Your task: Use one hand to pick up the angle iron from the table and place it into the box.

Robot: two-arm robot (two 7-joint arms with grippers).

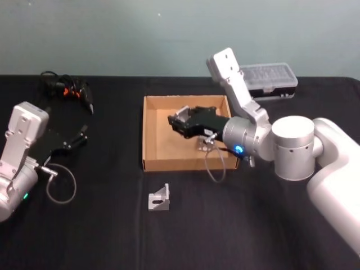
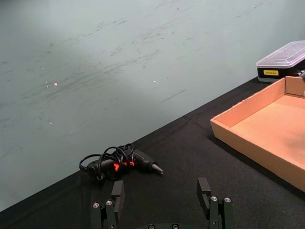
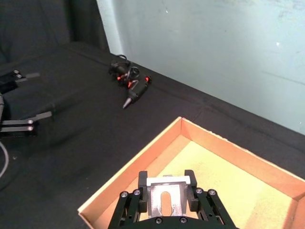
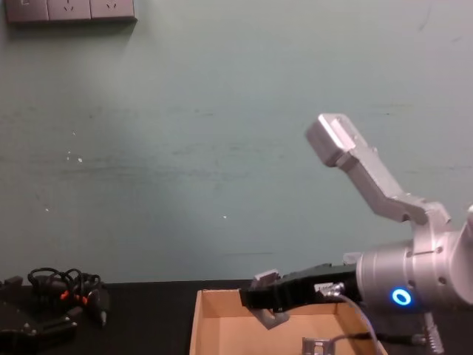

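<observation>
Right end effector (image 3: 167,183) grips an angle iron (image 3: 166,202) between narrowed fingers, hanging over the box (image 3: 138,164) interior, while a second angle iron (image 1: 159,198) lies on the desk (image 1: 101,225) just before the box. Letting go from this height risks it bouncing or catching the wall. Left end effector (image 2: 161,191) rests spread wide at the desk's left.

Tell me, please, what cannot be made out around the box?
Head view: the right gripper hides most of its held angle iron; whether the small metal part under its wrist lies in the box is unclear.
Chest view: the bottom edge cuts off the box.
Left wrist view, past the open left gripper: the right edge cuts off the box.
</observation>
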